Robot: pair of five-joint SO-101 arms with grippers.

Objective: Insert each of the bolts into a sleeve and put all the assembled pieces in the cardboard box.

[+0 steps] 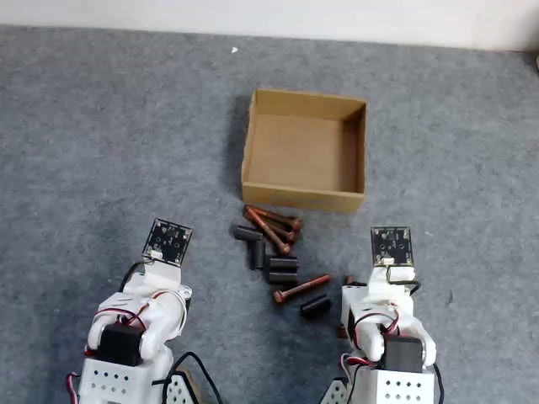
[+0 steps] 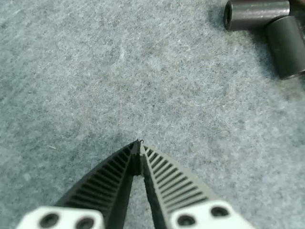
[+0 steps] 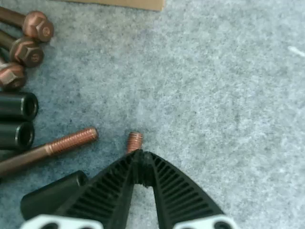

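Grey carpet (image 1: pixel 101 126), open box (image 1: pixel 301 196) on it showing just its bare cardboard floor. Left gripper (image 2: pixel 138 144) and right gripper (image 3: pixel 139 153) both have tips pressed together. Sleeves (image 1: pixel 282 264) and bolts (image 1: pixel 271 220) lie loose right in front of the box.

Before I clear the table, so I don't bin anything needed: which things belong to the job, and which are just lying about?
Job: copper bolts, black sleeves, cardboard box.
Lying about: white speck on the grey carpet, beyond the box.
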